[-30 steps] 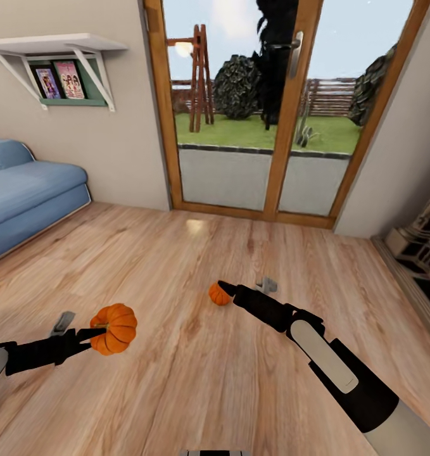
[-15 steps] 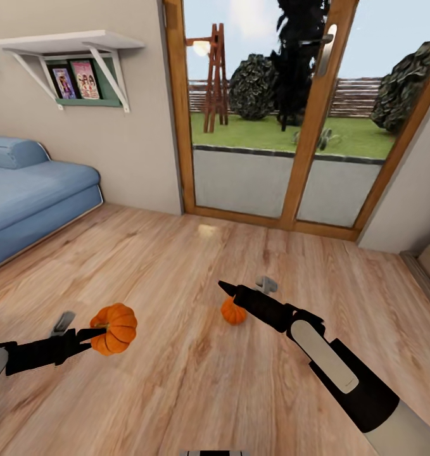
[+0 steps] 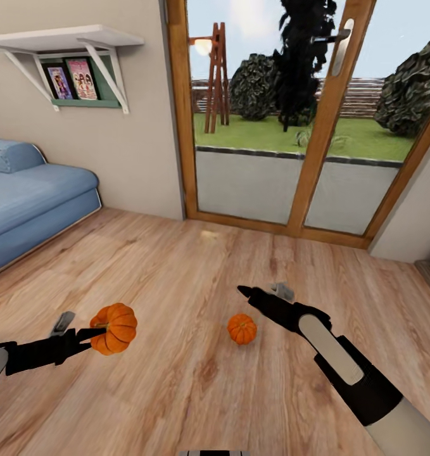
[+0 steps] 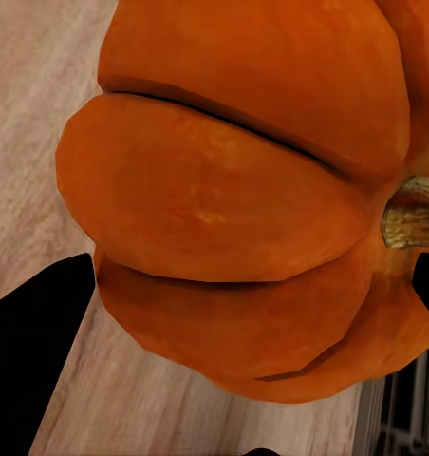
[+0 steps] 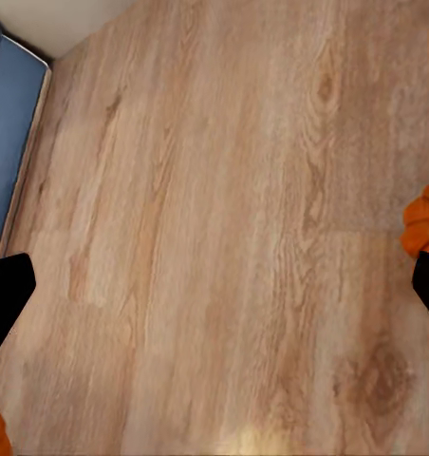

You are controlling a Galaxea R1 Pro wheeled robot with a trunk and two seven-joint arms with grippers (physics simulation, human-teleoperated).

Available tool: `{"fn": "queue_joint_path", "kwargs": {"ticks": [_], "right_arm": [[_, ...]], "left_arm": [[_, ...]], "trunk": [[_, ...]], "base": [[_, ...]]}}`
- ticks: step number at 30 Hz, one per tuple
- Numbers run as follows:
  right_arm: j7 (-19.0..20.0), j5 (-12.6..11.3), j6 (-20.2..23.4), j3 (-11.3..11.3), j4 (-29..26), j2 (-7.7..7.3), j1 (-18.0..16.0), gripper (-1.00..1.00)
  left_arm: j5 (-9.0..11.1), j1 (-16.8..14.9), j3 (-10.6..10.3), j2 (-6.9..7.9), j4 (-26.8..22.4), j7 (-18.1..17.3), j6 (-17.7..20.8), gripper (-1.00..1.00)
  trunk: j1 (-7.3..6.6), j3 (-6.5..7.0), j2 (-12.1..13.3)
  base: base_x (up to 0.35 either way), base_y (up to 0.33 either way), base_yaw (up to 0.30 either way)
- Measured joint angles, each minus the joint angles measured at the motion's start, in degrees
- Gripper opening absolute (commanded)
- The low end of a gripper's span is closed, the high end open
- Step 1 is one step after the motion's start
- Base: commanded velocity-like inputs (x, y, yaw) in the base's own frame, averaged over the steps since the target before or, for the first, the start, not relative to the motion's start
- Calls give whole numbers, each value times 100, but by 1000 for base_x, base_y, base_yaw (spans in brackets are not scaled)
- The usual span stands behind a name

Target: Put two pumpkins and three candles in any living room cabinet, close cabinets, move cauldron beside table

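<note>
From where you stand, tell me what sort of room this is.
Most likely a living room in a house: a blue sofa stands against the wall, a wall shelf holds pictures, and glazed wooden doors open onto a garden. The floor is wood plank.

The blue sofa (image 3: 31, 202) is cut by the picture's edge. The held pumpkin (image 4: 252, 199) runs past the left wrist frame. The right gripper (image 3: 245, 292) spread is wide.
</note>
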Motion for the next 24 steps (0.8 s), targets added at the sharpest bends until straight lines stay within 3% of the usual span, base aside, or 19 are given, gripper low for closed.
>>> {"fn": "queue_joint_path", "kwargs": {"ticks": [3,9,24], "right_arm": [[-48,-46,75,-129,95,2,0,100],[-54,-50,121,-164,147,15,0,100],[-44,-4,373,-168,504,52,0,100]], "left_arm": [[-9,0,-1,-1,-2,0,-3,-100],[6,0,0,0,-4,0,3,-100],[56,-1,-8,-9,-50,-8,21,-100]], "trunk": [[1,0,0],[2,0,0],[-1,0,0]], "base": [[44,-244,0],[6,-213,0],[159,3,0]]}}
